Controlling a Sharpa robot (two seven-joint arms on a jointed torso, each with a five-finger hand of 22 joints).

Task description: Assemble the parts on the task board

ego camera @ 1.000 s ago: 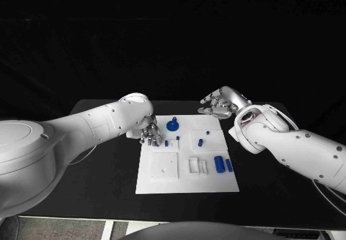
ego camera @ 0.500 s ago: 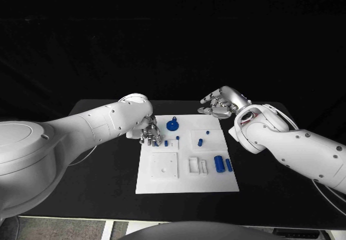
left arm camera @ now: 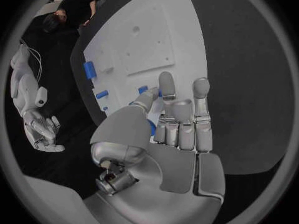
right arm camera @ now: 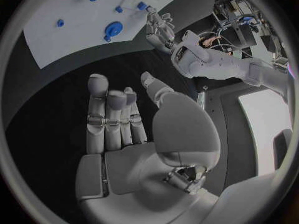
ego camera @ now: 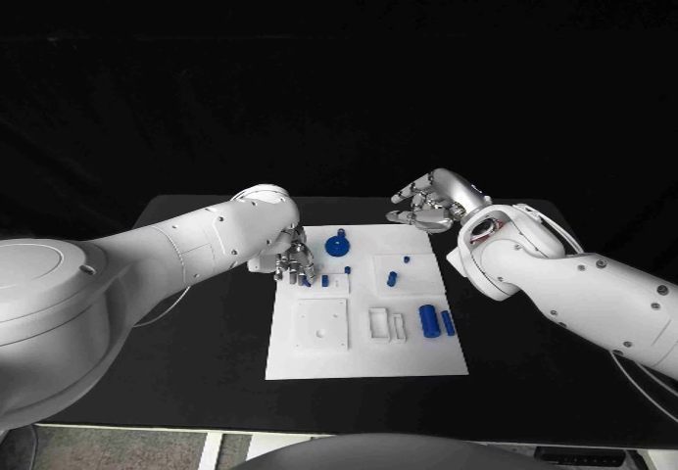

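Blue parts (ego camera: 429,320) on white task board (ego camera: 364,352)

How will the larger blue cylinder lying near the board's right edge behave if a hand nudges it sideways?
The larger blue cylinder lies on its side on the flat task board, so a sideways nudge would probably roll it. It looks like smooth hard plastic, likely stiff, light and somewhat slippery. A smaller blue piece lies beside it and might get knocked.

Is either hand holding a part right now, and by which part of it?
The right hand holds nothing. The left hand is down at a small blue part on the task board, but whether it grips it cannot be told.
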